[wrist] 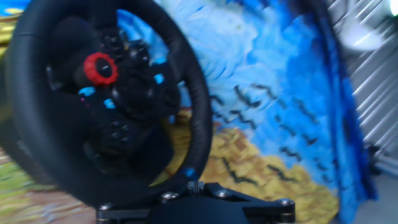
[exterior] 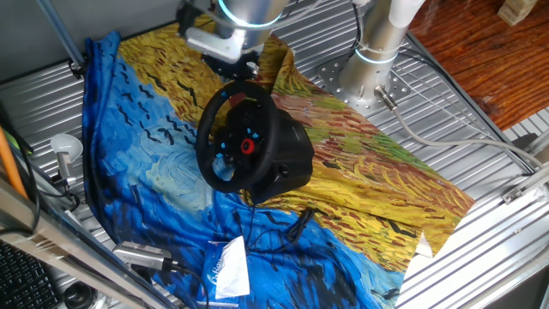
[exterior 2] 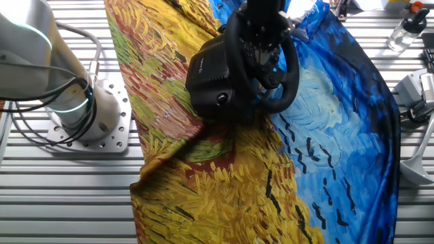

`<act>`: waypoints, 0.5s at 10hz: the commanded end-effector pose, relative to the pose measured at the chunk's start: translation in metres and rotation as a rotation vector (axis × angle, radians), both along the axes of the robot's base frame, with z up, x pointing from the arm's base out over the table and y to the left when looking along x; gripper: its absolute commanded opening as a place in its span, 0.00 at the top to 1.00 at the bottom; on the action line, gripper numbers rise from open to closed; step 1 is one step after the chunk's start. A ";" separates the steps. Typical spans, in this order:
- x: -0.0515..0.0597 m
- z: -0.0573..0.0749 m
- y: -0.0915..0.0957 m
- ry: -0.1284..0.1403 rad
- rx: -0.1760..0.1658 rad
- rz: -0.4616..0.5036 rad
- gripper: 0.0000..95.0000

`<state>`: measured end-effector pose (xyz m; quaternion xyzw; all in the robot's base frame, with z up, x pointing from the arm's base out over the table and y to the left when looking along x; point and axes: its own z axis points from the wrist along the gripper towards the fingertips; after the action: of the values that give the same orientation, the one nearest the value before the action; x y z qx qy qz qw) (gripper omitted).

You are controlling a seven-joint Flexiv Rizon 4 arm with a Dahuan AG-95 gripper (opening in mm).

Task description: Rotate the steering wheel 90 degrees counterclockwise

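Hovering: gripper (exterior: 241, 72) atop steering wheel (exterior: 233, 137) rim

Black steering wheel (exterior: 236, 137), upright on painted cloth (exterior: 377, 172)

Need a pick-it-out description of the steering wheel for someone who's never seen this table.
Find the blue-and-yellow painted cloth draped over the metal table. Near its middle stands a bulky black base, with the steering wheel mounted on its front. It is the only black ring there, with a red centre button and small blue lights.

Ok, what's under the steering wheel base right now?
The steering wheel and its black base sit on a blue-and-yellow painted cloth over the slatted metal table. Whatever lies directly beneath the base is hidden.
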<state>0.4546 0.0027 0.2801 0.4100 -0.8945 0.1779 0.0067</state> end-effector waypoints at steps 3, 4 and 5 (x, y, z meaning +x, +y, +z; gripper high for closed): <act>0.008 -0.004 -0.005 0.277 0.421 0.078 1.00; 0.008 -0.005 -0.005 0.293 0.429 0.068 1.00; 0.009 -0.005 -0.004 0.308 0.440 0.042 1.00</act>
<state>0.4606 -0.0026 0.2758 0.4640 -0.8809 0.0792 -0.0485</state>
